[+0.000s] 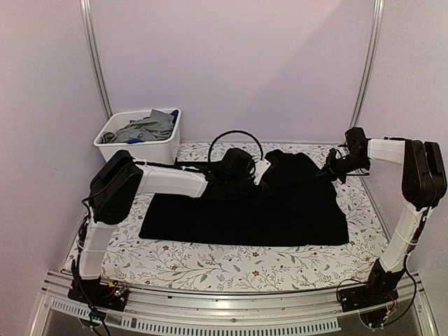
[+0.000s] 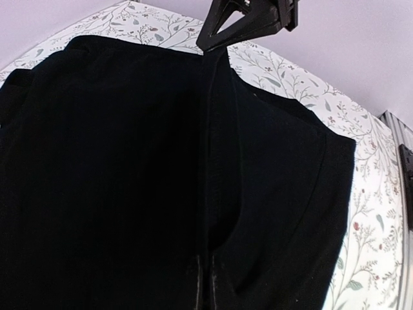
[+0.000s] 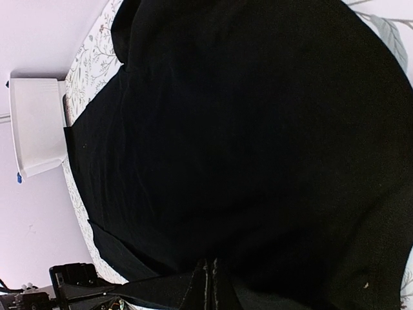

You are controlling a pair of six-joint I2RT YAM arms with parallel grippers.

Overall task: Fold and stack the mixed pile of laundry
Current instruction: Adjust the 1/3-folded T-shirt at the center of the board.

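You are in the folding step, working on the T-shirt (image 1: pixel 245 217). It lies spread out black across the middle of the table (image 1: pixel 231 262). Its near hem is flat and runs along the near edge, and its far part is bunched up toward the far edge.

Your left gripper (image 1: pixel 240 170) is closed on the cloth at the middle of that far part. Your right gripper (image 1: pixel 334 168) is closed on the cloth too, by the far right corner. Each wrist view shows its own jaws pinched together with black fabric running straight out of them. From the left wrist a taut ridge of cloth leads up to the other claw. So both hold one edge, stretched between them and raised a little off the table.

The task looks early to me. I see no folded garment laid down, and the grey shirt (image 1: pixel 150 126) and a bit of blue cloth (image 1: pixel 133 141) sit in the bin (image 1: pixel 140 148) at the far left corner.

The next move likely calls for carrying both claws together toward the near edge. Hold the ridge taut and level so the crease lands straight, lay the held edge on the near hem, and only then let go. If one claw leads, the fold will probably skew. Mind your left arm (image 1: pixel 171 180) as well: it reaches over the shirt's far left part and could drag the cloth as it pulls back.
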